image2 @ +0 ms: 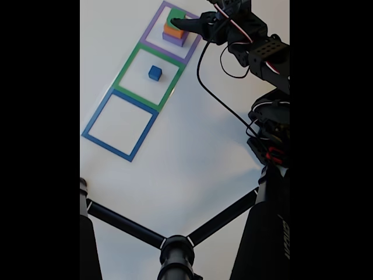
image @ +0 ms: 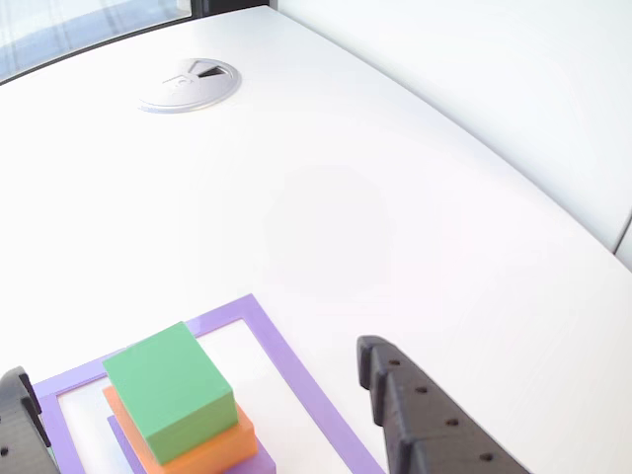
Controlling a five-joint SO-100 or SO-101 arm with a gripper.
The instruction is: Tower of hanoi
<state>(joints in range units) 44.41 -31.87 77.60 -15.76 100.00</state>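
A green block (image: 168,390) tops an orange block (image: 212,449), which rests on a purple block (image: 259,462). This stack stands inside a purple square frame (image: 296,380). My gripper (image: 193,363) is open, with one black finger on each side of the stack and no contact. The fixed view has the gripper (image2: 182,23) over the same stack, with green block (image2: 175,14), orange block (image2: 172,30) and purple block (image2: 175,39) at the top. A small blue cube (image2: 154,72) sits alone in the green frame (image2: 131,67). The blue frame (image2: 96,119) holds nothing.
The white table carries a grey cable grommet (image: 190,84) far from the stack. Its curved edge (image: 553,212) runs along the right. In the fixed view, a black cable (image2: 215,96) trails from the arm and black tripod legs (image2: 175,251) cross the bottom.
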